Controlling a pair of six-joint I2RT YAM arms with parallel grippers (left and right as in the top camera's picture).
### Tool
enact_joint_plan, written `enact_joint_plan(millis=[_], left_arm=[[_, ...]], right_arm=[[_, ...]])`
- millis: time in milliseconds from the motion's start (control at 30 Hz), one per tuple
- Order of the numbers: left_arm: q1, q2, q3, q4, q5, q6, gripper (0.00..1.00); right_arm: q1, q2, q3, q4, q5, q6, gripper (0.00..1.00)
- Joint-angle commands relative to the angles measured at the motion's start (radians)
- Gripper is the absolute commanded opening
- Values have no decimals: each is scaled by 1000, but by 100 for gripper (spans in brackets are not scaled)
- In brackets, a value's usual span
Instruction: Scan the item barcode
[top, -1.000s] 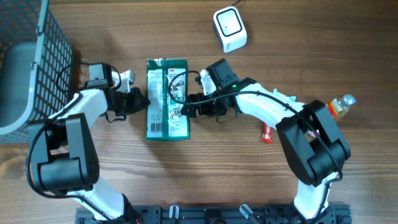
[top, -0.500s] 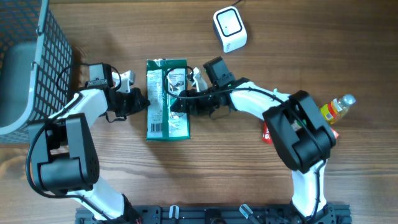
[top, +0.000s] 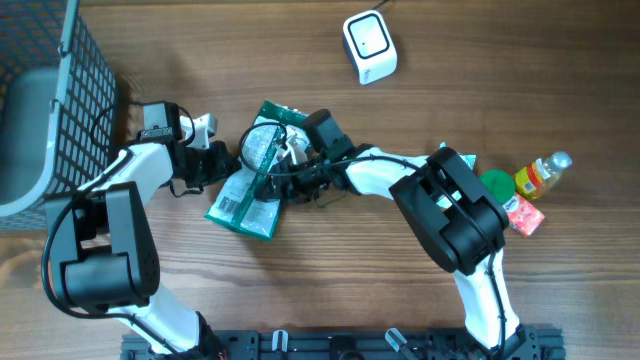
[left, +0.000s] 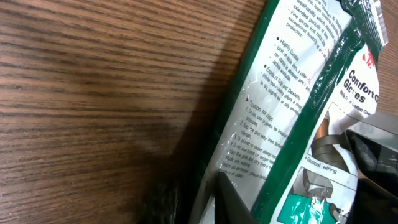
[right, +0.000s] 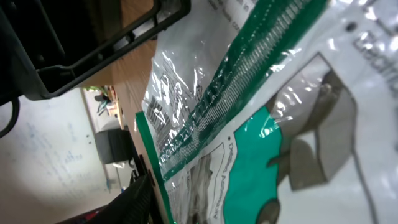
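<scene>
Status: scan not done. The glove packet (top: 246, 193) lay skewed on the table (top: 330, 290), between the two arms and well apart from the scanner (top: 369, 46), which sat at the far edge.

Right gripper (top: 287, 160) was on the packet's lower half, part-closed, with the film bunched around it. I read that as a push, not yet a grip, though the overhead view hid the contact itself. The right wrist view was filled by film close up, which fits.

Left gripper (top: 218, 163) was closed, right at the packet's left edge. Couldn't tell whether it was pinching the film or just sitting beside it.

Done: packet picked out.

Left to do: grip it, lift it, carry it to the scanner, turn the barcode to the window. The barcode faced up.
</scene>
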Motion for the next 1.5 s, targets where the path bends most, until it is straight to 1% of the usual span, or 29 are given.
enact_joint_plan(millis=[0, 33, 133, 200, 233, 300, 367, 400, 567, 667, 700, 800, 867, 967, 1000, 1133, 1200, 1233, 1300, 1333, 1400, 1467], left_arm=[[-6, 30, -6, -13, -33, -3, 11], [-6, 30, -6, -13, -33, -3, 12], [-6, 30, -6, -12, -33, -3, 11], [-6, 30, -6, -12, -33, -3, 11], [-6, 30, -6, -12, -33, -3, 11], [-6, 30, -6, -12, -33, -3, 12], [-6, 30, -6, -12, -33, -3, 11], [-6, 30, -6, -12, -33, -3, 11], [-6, 30, -6, -8, -32, -3, 12], [-6, 30, -6, -8, -32, -7, 12], [-6, 30, -6, -8, -32, -7, 12], [-6, 30, -6, -8, -32, -7, 12], [-6, 30, -6, -8, -32, -7, 12], [-6, 30, -6, -8, -32, -7, 12], [-6, 30, -6, -8, -32, -7, 12], [-6, 30, -6, -8, -32, -7, 12], [-6, 30, -6, -8, -32, -7, 12], [-6, 30, -6, -8, -32, -7, 12], [-6, 30, -6, -8, -32, -7, 12], [-6, 30, -6, -8, -32, -7, 12], [-6, 30, -6, -8, -32, -11, 12], [-6, 30, -6, -8, -32, -11, 12]], right_arm=[[-20, 67, -36, -10, 100, 16, 44], [-32, 67, -36, -10, 98, -1, 44], [-63, 66, -36, -17, 26, 7, 43], [-65, 66, -36, -36, 4, 64, 44], [-65, 66, -36, -46, -2, 79, 47], [-69, 66, -36, -48, 8, 69, 56], [-88, 62, -35, -36, 49, 48, 62], [-103, 56, -34, -35, 74, 45, 63], [-205, 16, -31, 31, 90, 25, 63], [-229, 13, -20, 29, 90, 26, 63], [-229, 13, -20, 15, 90, 25, 63], [-211, 14, -21, -113, 92, -9, 63], [-180, 14, -22, -188, 150, -27, 65], [-135, 14, -23, -226, 220, -10, 67], [-108, 14, -23, -235, 248, 27, 67], [-69, 14, -23, -217, 264, 91, 67], [-61, 14, -23, -193, 278, 112, 65], [-60, 14, -23, -189, 295, 130, 63], [-60, 14, -40, -144, 322, 183, 52], [-60, 14, -47, -120, 322, 185, 47], [-60, 14, -50, -95, 320, 182, 43], [-60, 14, -50, -91, 319, 183, 40]])
